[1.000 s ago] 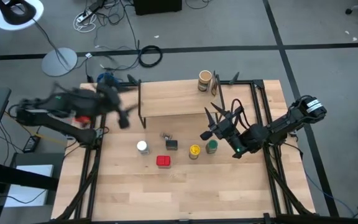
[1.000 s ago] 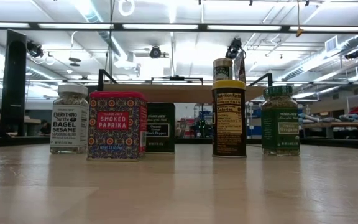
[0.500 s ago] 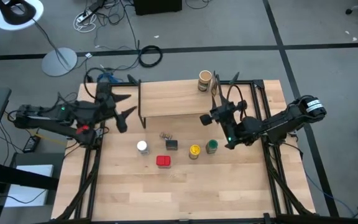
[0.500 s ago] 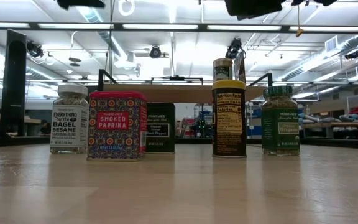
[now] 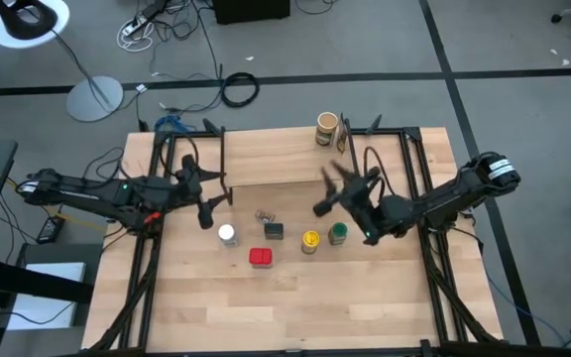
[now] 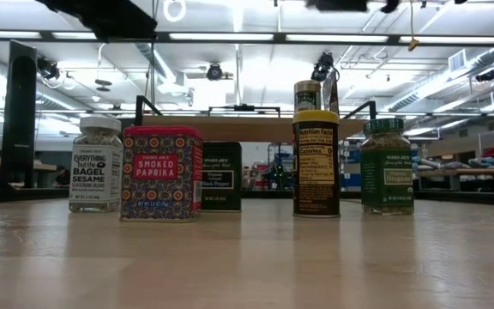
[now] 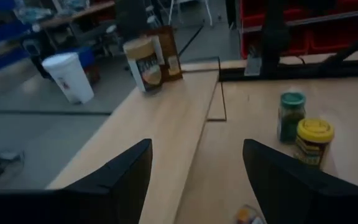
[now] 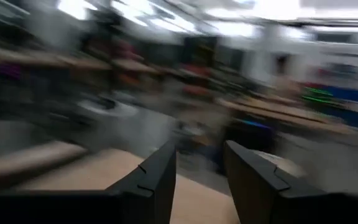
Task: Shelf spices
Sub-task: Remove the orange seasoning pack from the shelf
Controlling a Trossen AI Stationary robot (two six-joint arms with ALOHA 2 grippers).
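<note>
Several spices stand on the table: a white-lidded jar (image 5: 227, 235), a red tin (image 5: 260, 258), a dark tin (image 5: 274, 231), a yellow-lidded jar (image 5: 310, 241), a green jar (image 5: 338, 234) and a small jar (image 5: 264, 215). A brown canister (image 5: 327, 129) stands on the shelf, right of its middle. My left gripper (image 5: 214, 210) hangs open by the shelf's left end, above the white-lidded jar. My right gripper (image 5: 327, 190) hangs open above the green and yellow-lidded jars. Neither holds anything.
Black metal frame rails (image 5: 147, 248) run along the table's left and right sides. Bare wooden table (image 5: 295, 307) lies in front of the spices. Beyond the far edge, cables (image 5: 238, 89) and a lamp base (image 5: 95, 99) lie on the floor.
My left gripper has come down. My right gripper has rolled about its pointing line and shifted slightly toward the table's left. The spices have stayed in place.
</note>
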